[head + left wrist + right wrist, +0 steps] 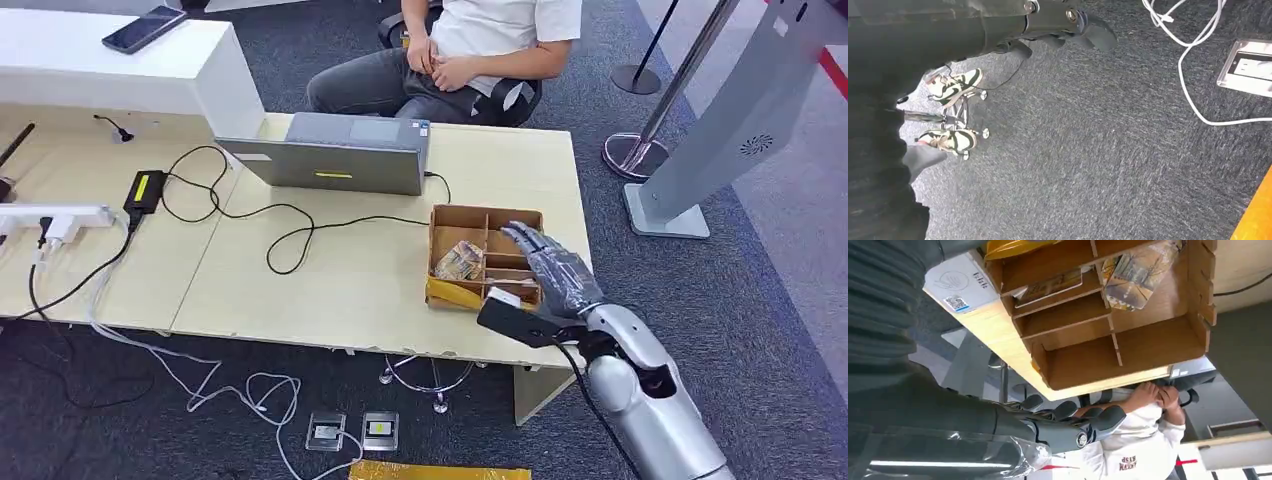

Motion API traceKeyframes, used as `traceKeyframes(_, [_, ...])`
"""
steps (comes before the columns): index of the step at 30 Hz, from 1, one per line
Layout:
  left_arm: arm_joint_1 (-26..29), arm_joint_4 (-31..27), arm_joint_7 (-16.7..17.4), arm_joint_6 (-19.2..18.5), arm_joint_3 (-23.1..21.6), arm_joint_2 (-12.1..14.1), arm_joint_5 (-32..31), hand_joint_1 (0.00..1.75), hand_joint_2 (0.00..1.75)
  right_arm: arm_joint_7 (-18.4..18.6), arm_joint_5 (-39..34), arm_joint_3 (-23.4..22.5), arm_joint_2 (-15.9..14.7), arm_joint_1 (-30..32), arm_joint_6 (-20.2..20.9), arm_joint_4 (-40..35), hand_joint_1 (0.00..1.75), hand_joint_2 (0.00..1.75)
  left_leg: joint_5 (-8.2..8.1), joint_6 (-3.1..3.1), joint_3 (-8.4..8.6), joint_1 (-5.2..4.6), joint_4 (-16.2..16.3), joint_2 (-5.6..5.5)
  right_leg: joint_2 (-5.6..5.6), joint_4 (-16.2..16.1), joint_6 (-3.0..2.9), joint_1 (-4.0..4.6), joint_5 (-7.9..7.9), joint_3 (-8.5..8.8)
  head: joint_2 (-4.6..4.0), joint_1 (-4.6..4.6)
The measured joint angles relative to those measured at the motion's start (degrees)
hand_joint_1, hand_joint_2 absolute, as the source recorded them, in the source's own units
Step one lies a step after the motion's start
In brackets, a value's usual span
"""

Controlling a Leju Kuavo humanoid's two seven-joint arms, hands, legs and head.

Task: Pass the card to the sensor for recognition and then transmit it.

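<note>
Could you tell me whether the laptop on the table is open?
No, the laptop lies with its lid closed flat on the table.

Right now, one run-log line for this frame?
phase: reach | right hand: over divided cardboard box, fingers apart, holding nothing | white card: at box's near edge, ungrasped | left hand: hanging over carpet

The brown compartmented cardboard tray (455, 216) looks matt and fibrous, sitting on a pale, smooth wood-laminate table (330, 290). The robot's right hand (550, 270) is dark matt plastic under a glossy clear film, on a satin silver metal arm (650, 400). The dark grey carpet floor (1098, 165) looks rough and woven.
</note>
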Motion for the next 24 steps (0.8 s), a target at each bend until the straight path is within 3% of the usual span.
traceKeyframes(10, [0.0,0.0,0.0,0.0,0.0,0.0,0.0,0.00,1.75,0.0,0.4,0.7,0.4,-0.1,-0.3,1.3,0.00,1.75,0.00,0.00,0.00,0.01,0.0,0.00,0.01,0.0,0.00,0.01,0.00,0.00,0.00,0.00])
traceKeyframes(24, [-0.1,0.0,0.0,-0.5,0.0,-0.1,-0.2,0.00,1.75,-0.8,4.8,0.9,4.6,-3.1,-8.4,9.2,0.00,1.75,0.00,0.00,0.00,0.01,0.0,0.01,0.01,0.0,0.00,0.01,0.00,-0.01,0.00,0.00])
